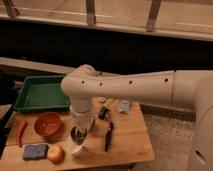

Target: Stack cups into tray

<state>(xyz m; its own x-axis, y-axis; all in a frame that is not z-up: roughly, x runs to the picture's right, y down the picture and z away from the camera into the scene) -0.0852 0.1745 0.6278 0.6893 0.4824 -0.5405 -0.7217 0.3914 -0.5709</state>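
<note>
Raised, jaws above white cup [75, 148]

Dim warm light from above; black band [125, 47] across the upper frame; the hand [80, 134], lower left-centre, lies in shadow.

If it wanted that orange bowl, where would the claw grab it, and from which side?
Probably the rim, from above: the orange bowl sits upright, mouth open, so one wall can be pinched. The right edge suits best, being nearest the claw, which hangs over the white cup; a red chili lies on its left.
</note>
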